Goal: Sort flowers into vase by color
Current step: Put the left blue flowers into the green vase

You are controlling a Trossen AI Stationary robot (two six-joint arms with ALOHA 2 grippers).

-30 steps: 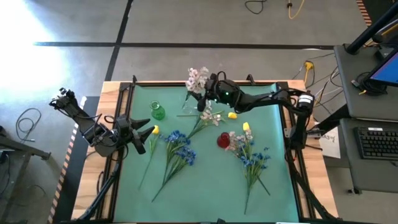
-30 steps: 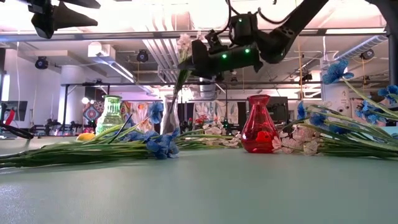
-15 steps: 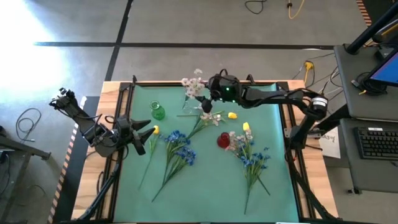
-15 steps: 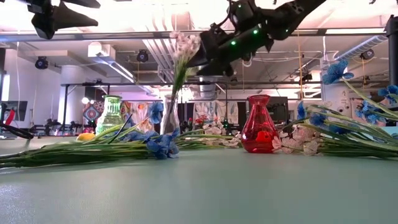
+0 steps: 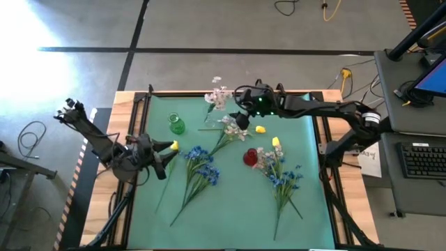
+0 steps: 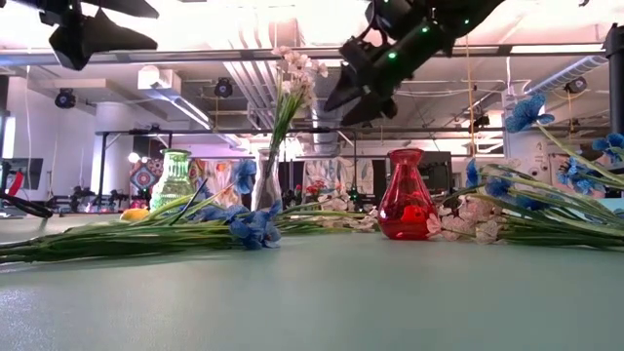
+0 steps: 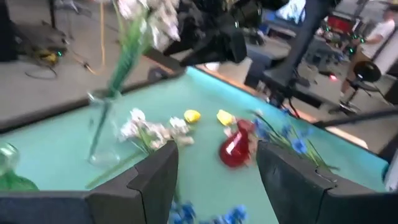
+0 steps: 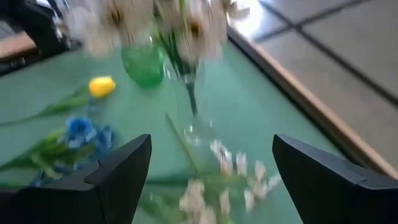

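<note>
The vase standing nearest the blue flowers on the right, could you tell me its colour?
The vase is translucent red, seen best in the low view.

A: Obstacles, far half of mat?
B: Clear vase [image 5: 212, 115] holding an upright pale spray [image 5: 217, 95]; green vase [image 5: 177, 126]; red vase [image 5: 250, 157]; right gripper [image 5: 241, 123], fingers spread, above loose pink-white stems [image 5: 232, 130].

A: Free room?
B: The near strip of green mat [image 5: 230, 223], below the blue stems [image 5: 197, 169], lies bare; approach level there.
</note>
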